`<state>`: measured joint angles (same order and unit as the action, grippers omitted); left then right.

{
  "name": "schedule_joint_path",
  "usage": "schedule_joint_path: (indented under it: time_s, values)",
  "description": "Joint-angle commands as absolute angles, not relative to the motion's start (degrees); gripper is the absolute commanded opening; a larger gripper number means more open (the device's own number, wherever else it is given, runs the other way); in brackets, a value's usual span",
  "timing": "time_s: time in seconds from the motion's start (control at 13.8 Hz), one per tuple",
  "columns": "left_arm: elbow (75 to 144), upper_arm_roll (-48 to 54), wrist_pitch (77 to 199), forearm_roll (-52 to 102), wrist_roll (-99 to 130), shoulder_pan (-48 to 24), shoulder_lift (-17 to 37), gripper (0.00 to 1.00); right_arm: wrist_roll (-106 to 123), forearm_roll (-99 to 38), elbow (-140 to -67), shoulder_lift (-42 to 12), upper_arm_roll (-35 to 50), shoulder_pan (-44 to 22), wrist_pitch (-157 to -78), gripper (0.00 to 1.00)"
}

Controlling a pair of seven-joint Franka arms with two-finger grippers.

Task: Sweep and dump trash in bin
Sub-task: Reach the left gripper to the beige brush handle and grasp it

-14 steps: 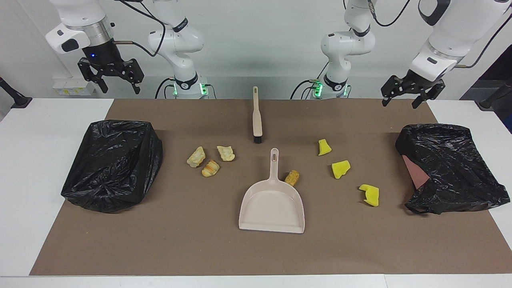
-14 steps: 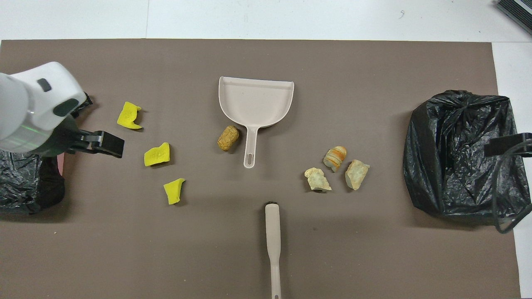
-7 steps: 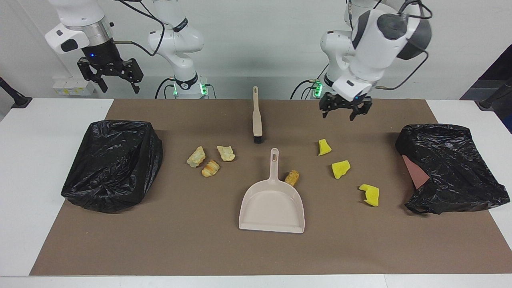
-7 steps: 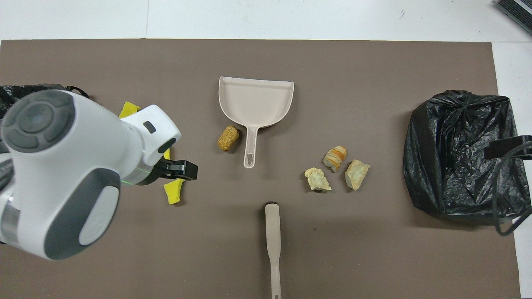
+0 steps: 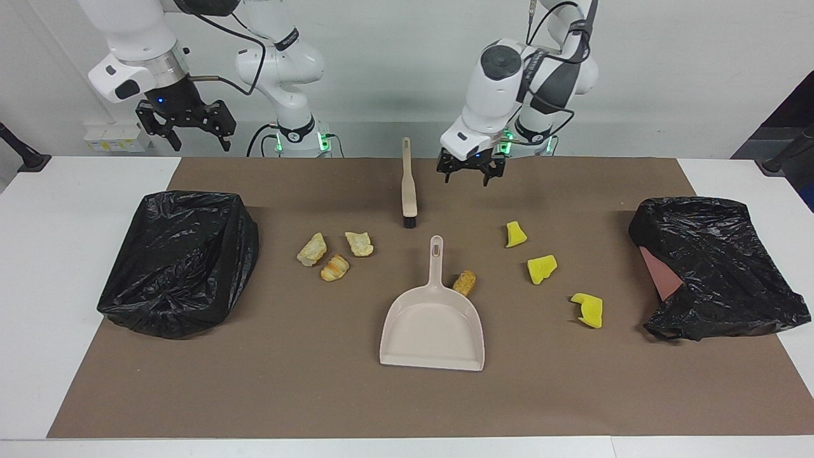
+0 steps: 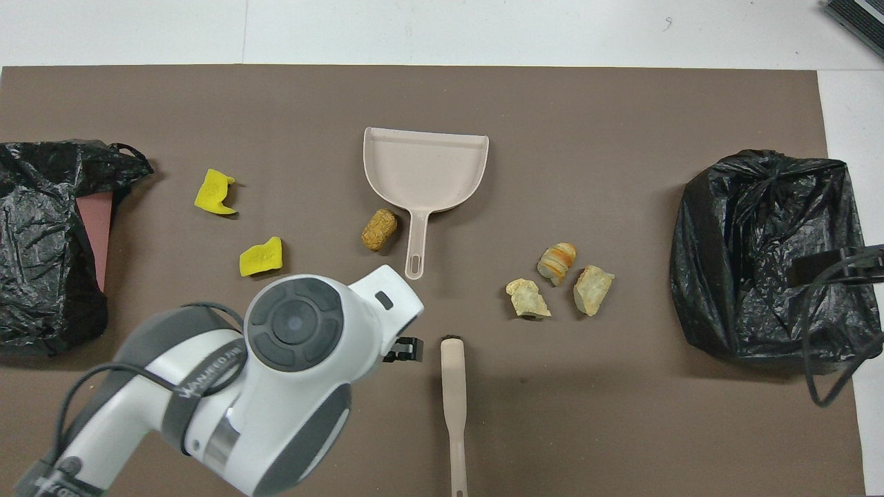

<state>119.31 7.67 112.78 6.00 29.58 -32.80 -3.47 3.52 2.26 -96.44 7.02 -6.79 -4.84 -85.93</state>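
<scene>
The trash lies on the brown mat: yellow sponge chunks and bread-like lumps. The last lump touches the beige dustpan by its handle. The beige brush lies nearer to the robots than the dustpan, bristles toward it. My left gripper is open and empty, well above the mat beside the brush handle. My right gripper is open and empty, held high over the table's edge near one bin. In the overhead view my left arm hides one sponge chunk.
A black bag-lined bin stands at the right arm's end of the mat. A second black bag-lined bin, with a pink inside showing, stands at the left arm's end. White table surrounds the mat.
My left arm has swung from over the bin at its end of the table across to beside the brush, and lower. My right gripper has shifted slightly toward the middle. Nothing on the mat moved.
</scene>
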Motion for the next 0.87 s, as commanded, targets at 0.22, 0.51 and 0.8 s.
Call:
schedule_joint_path:
  time_s: [0.22,0.51,0.8]
  values:
    - [130.8,6.6,125.9,9.7,39.9,-45.2,-3.8,1.00,7.3,0.9,-101.9,8.9,-6.7,-3.9,-88.9,1.00]
    - [131.2,6.7,127.8,11.0,44.5,-50.9,-1.9,1.00,7.9,0.9,-102.3,8.9,-6.7,-3.9,-89.0,1.00]
    - [130.9,6.8,128.1,12.7,47.4,-53.2,-0.5,0.92,10.4,0.9,-102.9,8.9,-7.0,-3.1,-89.1,1.00]
